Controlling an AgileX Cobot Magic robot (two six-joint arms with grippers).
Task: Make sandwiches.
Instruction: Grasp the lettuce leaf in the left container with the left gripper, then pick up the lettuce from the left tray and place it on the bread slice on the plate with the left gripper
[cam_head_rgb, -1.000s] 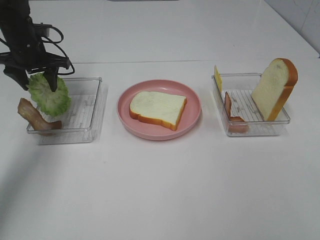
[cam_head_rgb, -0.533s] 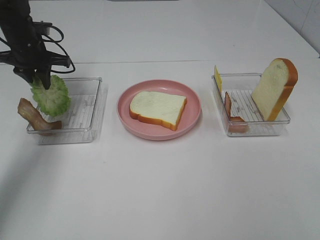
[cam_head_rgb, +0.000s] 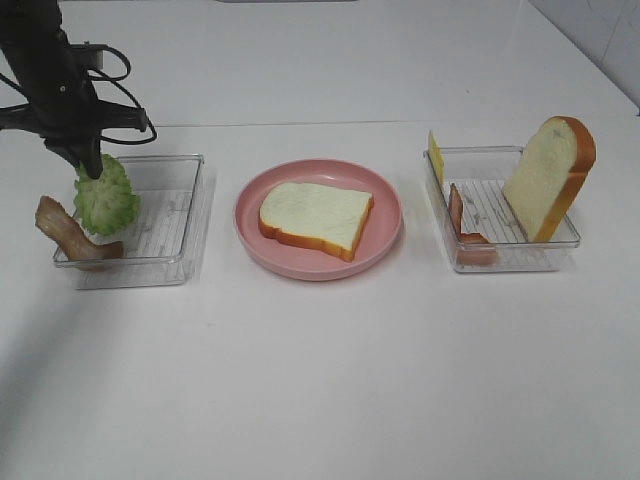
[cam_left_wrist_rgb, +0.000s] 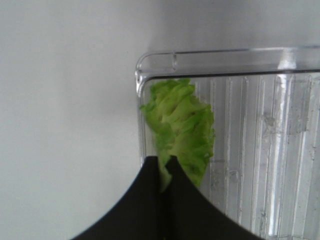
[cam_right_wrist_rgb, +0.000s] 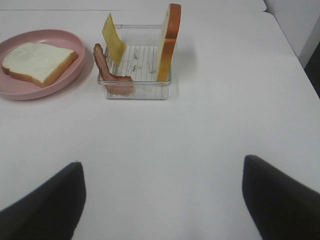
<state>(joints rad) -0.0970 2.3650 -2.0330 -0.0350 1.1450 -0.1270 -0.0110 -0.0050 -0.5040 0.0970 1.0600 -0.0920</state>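
Note:
My left gripper is shut on a green lettuce leaf, which hangs folded over the far left corner of the left clear tray. In the left wrist view the black fingers pinch the leaf. A bread slice lies flat on the pink plate. A bacon strip leans on the left tray's left wall. The right tray holds an upright bread slice, a cheese square and a bacon strip. My right gripper is open, back from the right tray.
The white table stretches in front of the trays and the plate. In the right wrist view the plate with its bread lies beside the right tray.
My left gripper closed on the lettuce and shifted slightly right. The leaf was already ruffled and changed little in shape.

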